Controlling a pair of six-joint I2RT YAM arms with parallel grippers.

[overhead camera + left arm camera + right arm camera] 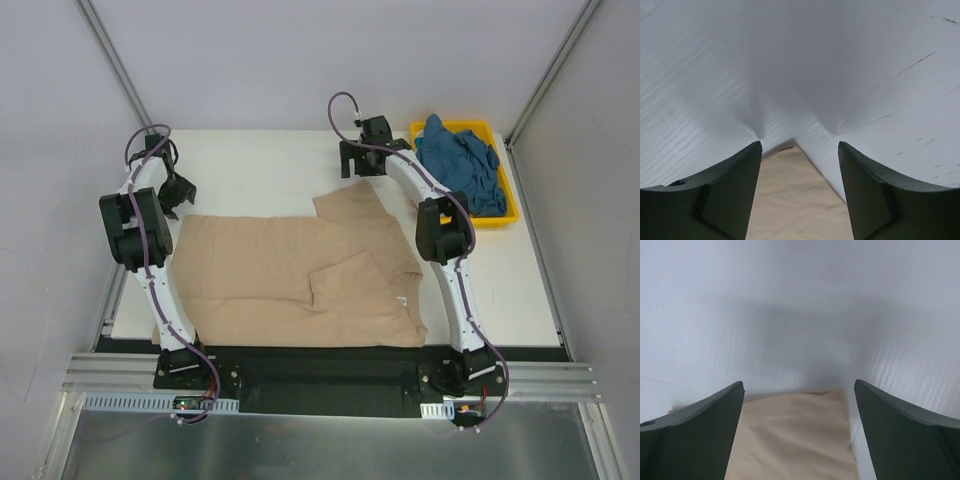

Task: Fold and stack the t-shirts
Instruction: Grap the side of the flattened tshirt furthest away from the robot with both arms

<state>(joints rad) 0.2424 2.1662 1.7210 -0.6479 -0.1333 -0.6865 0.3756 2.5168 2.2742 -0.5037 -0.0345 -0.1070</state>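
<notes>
The tan t-shirt [290,275] lies flat mid-frame on the white surface [260,160], long axis left to right, collar pointing right (the teal t-shirt [460,165] sits heaped in the yellow tray [505,215], upper right). The left gripper [800,145] and right gripper [799,385], both unclenched, hang over its upper edge.

Robotics lab test cell: bare white panel walls [300,60], alu extrusion rail [560,378] at front, white bench [260,165]

In the right wrist view the soft tan-beige cotton t-shirt [790,435] is blurred and cut off by the bottom edge.
</notes>
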